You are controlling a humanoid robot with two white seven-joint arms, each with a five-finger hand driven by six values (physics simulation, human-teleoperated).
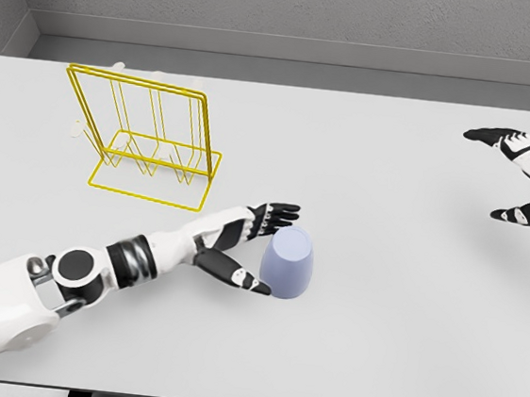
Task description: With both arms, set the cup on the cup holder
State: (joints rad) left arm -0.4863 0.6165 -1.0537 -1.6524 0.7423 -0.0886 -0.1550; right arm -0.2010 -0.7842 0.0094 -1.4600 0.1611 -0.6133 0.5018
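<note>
Lavender cup (290, 263) stands mouth-down on the white table (373, 343), slightly below and right of the table's middle, its wider rim resting on the surface and its closed base uppermost. Left hand (246, 244), at the end of a white arm entering from the lower left corner, lies immediately beside the cup on its left. Its dark fingers (278, 211) are extended and spread above the cup's upper left edge, while the thumb (238, 273) reaches toward the cup's lower left side; the hand brackets the cup without closing around it, and actual contact cannot be confirmed from this angle.

Yellow wire cup holder (148, 139) sits on the table in the upper left area, well apart from the cup. It consists of a rectangular base frame with upright loops rising from it, tilted slightly toward the left.

Right hand (523, 183) appears at the far right edge of the table, well apart from both cup and holder. Its dark fingertips are held wide from the thumb in an unclenched pose, with nothing between them.
</note>
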